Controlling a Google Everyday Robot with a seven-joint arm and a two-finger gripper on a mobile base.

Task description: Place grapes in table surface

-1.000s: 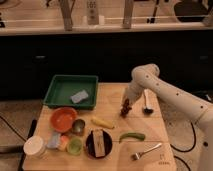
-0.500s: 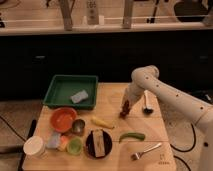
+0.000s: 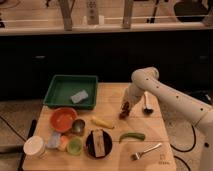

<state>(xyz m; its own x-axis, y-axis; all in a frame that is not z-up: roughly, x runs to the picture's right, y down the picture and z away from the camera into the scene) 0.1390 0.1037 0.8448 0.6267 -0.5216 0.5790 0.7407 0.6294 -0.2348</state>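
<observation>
The white, round-jointed robot arm (image 3: 170, 97) reaches in from the right, bends at its bulbous elbow and slopes down leftward. Its two-finger gripper (image 3: 126, 107) points down, low over the light tan wooden table surface (image 3: 155, 129), clamped on the dark red grapes (image 3: 124, 113).

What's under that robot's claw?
The gripper, shut just above the table, holds grapes beneath it. Whether they touch the table is hidden underneath them.

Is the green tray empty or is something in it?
Not empty: a gray sponge lies in the tray. Gripper is by the grapes, farther right.
</observation>
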